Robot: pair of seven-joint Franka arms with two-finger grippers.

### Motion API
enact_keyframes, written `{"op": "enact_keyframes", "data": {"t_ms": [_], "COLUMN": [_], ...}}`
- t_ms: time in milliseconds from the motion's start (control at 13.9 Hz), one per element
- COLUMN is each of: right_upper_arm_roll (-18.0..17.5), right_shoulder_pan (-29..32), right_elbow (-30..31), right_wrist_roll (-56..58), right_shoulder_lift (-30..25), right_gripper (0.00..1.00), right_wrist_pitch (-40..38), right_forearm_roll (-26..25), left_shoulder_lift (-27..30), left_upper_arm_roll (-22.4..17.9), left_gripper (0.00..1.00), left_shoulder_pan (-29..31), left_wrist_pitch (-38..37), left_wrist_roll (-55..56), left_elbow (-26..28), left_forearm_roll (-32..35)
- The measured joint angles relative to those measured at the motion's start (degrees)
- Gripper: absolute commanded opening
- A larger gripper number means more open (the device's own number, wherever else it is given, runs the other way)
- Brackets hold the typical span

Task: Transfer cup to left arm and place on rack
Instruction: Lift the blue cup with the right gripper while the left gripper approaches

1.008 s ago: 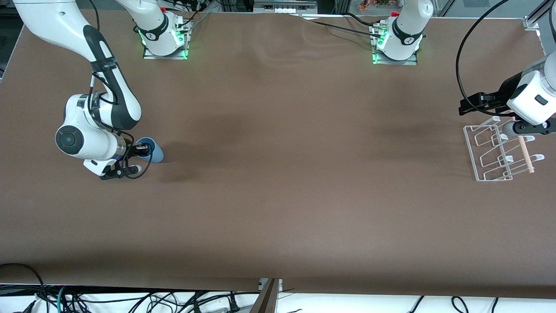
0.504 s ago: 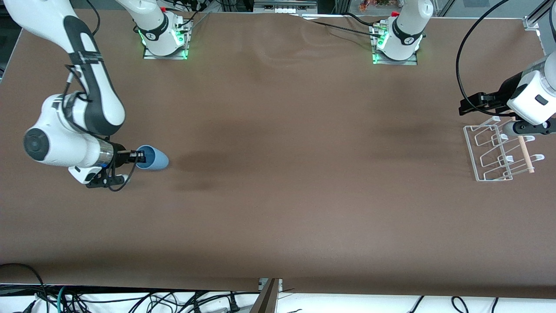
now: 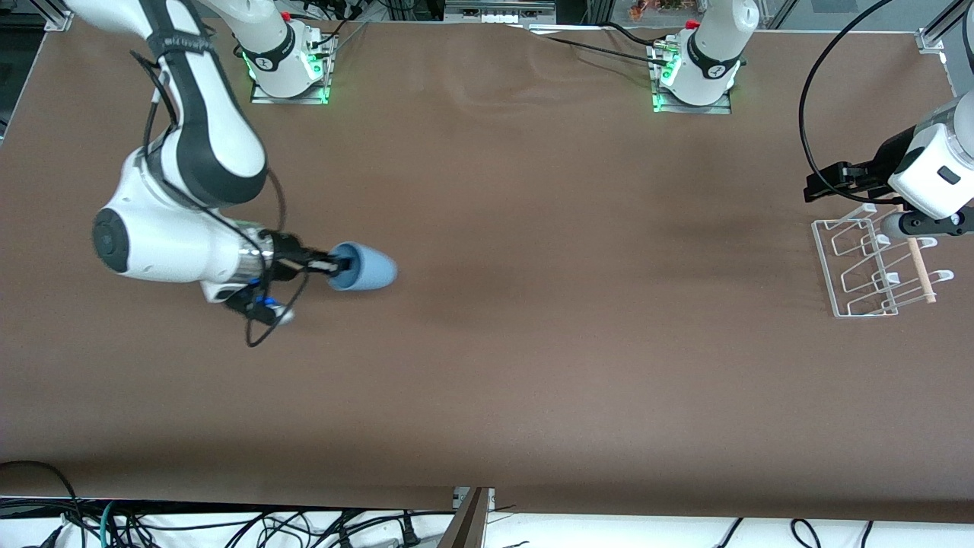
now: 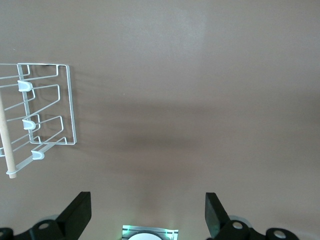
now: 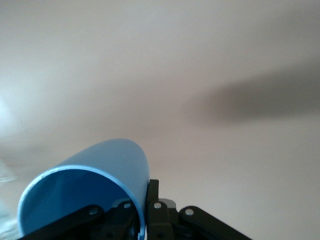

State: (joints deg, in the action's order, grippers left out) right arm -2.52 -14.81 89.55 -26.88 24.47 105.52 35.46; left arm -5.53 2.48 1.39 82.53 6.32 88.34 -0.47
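Observation:
My right gripper (image 3: 338, 266) is shut on the rim of the light-blue cup (image 3: 365, 268) and holds it on its side in the air above the table, toward the right arm's end. In the right wrist view the cup (image 5: 95, 175) has one finger inside and one outside its wall, at my right gripper (image 5: 142, 210). The white wire rack (image 3: 875, 266) with its wooden rod stands at the left arm's end. My left gripper (image 4: 147, 220) is open and empty, up in the air beside the rack (image 4: 45, 115). In the front view its fingers are visible beside the wrist.
The brown table (image 3: 533, 365) carries nothing else. The two arm bases (image 3: 285, 68) stand along its edge farthest from the front camera. Cables hang below the edge nearest that camera.
My right gripper has lifted the cup off the table and carried it toward the middle of the table. The left arm has not moved.

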Motion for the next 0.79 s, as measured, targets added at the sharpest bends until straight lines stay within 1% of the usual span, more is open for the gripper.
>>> {"op": "enact_keyframes", "data": {"t_ms": [144,288,432,576,648,792], "right_upper_arm_roll": [-0.10,-0.17,-0.18,-0.15,-0.14,-0.14], "right_shoulder_pan": [-3.55,-7.14,-10.14,-11.47,-11.92,-13.73], "right_elbow": [-2.02,-4.54,-6.85,-7.85,-8.16,-8.78], "right_wrist_roll": [-7.43,-14.49,-19.61,-21.19,-22.17,-25.11], "right_shoulder_lift": [0.05,0.18,0.42,0.70,0.79,0.88], "right_gripper": [0.00,0.00,0.00,0.00,0.00,0.00], "right_wrist_pitch": [-0.22,0.26,4.68,7.31,7.69,10.05], "right_forearm_roll": [7.91,14.49,22.04,29.86,31.55,31.78], "left_shoulder_lift": [-0.02,-0.07,-0.64,-2.59,-3.86,-5.56], "left_upper_arm_roll": [0.03,0.03,-0.02,0.05,0.23,0.92], "left_gripper": [1.00,1.00,1.00,1.00,1.00,1.00], "left_shoulder_pan": [-0.05,-0.04,0.00,-0.04,-0.14,-0.32], "left_wrist_pitch": [0.15,0.22,0.54,1.17,1.37,2.05], "left_wrist_roll": [0.00,0.00,0.00,-2.16,-4.89,-10.04], "left_elbow": [-0.01,-0.01,-0.09,-1.75,-2.93,-4.54], "left_forearm_roll": [0.00,0.00,-1.46,-3.62,-4.39,-8.03]}}
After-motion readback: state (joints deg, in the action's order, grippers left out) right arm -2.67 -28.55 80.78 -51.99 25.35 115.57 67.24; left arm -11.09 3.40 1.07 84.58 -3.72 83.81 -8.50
